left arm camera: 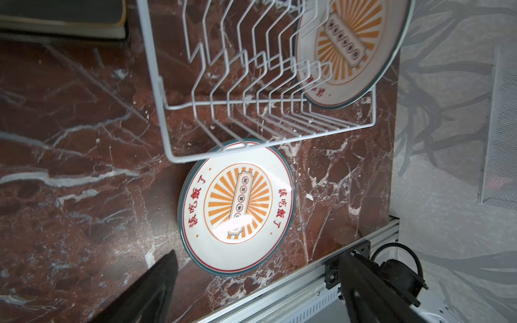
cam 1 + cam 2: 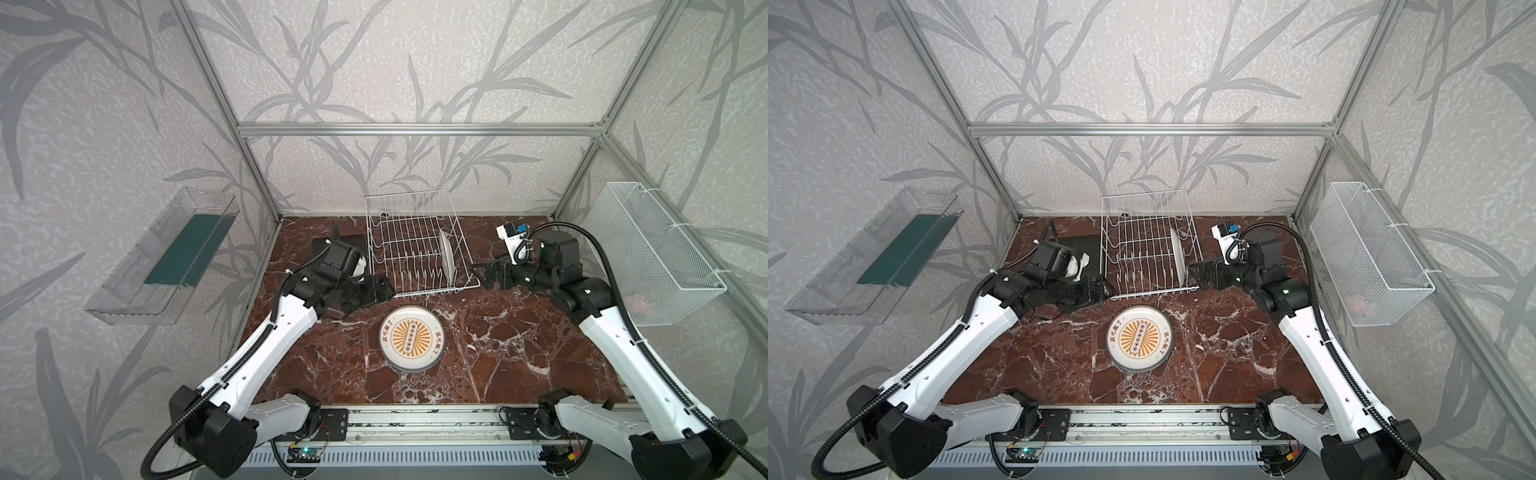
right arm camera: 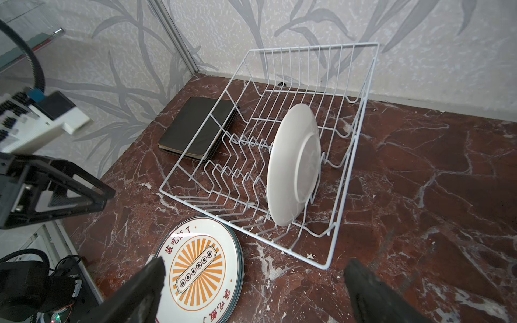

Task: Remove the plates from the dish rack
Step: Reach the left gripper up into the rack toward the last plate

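Plate count in the sunburst stack, lower centre, cannot be told; one round plate is stood in the dish rack; black square plates are largely hidden by the left arm. Both the left gripper and right gripper are spread wide, empty.

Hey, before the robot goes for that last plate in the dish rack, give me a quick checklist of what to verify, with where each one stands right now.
1. Right hand open and empty: ok.
2. Left hand open, holding nothing: ok.
3. Last round plate standing upright between the prongs of the dish rack, at the end nearest the right hand: ok.
4. Right hand's path over the rack's side wires to the plate's rim: cannot tell; it sits outside the rack's front corner.
5. Round plate stack flat on the table in front of the rack, top free for another: ok.
6. Black square stack beside the rack, out of the way: ok.
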Tool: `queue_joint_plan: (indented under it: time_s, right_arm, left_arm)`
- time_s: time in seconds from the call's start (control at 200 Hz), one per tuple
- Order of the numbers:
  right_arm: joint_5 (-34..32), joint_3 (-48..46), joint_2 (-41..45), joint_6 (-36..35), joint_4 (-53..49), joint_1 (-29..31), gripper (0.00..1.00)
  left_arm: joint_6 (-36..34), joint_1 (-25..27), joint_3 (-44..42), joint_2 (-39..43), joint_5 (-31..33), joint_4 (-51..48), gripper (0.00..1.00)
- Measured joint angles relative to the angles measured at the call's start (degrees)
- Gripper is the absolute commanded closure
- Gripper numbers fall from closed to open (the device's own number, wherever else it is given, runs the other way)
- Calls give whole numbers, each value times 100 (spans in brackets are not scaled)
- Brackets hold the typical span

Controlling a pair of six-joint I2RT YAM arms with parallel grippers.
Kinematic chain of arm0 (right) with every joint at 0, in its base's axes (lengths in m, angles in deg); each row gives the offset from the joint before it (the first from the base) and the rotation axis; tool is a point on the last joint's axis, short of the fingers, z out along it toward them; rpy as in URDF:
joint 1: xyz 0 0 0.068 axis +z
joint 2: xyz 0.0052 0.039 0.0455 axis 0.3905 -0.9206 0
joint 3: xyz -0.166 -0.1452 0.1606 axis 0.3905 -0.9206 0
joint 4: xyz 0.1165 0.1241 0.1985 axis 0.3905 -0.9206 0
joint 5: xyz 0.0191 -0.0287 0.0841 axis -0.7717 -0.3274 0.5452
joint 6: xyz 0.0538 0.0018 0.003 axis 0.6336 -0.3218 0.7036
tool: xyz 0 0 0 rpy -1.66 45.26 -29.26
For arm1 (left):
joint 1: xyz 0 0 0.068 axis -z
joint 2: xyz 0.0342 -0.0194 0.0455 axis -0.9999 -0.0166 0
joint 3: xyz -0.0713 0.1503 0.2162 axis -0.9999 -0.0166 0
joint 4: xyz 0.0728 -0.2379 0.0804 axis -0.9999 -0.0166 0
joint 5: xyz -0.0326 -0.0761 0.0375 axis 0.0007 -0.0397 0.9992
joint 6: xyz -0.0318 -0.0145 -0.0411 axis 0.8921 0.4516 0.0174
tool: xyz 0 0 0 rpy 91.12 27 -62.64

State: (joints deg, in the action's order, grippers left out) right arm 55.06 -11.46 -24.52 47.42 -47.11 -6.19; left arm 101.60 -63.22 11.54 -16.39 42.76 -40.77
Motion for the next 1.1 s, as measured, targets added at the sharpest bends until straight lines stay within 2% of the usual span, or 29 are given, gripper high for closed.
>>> queue_joint_plan:
  time_s: [0.155, 0.37, 0.58, 0.96, 1.1]
  right_arm:
    - [-205, 0, 39, -28, -50, 0, 1]
    - [-588, 0, 92, -39, -341, 0, 1]
    - [-780, -66, 144, -44, -509, 0, 1]
    - [-1062, -168, 356, -197, -597, -4, 1]
    - [-1117, -170, 356, -278, -597, -26, 1]
  left_arm:
    - [-212, 2, 992, -914, -109, 155, 14]
    - [-570, 81, 2492, -2400, -227, 188, 25]
    - [-892, 273, 3801, -3486, -282, 101, 33]
    - [-994, 763, 5731, -5386, -400, -282, 40]
    - [-977, 837, 6166, -5807, -367, -437, 50]
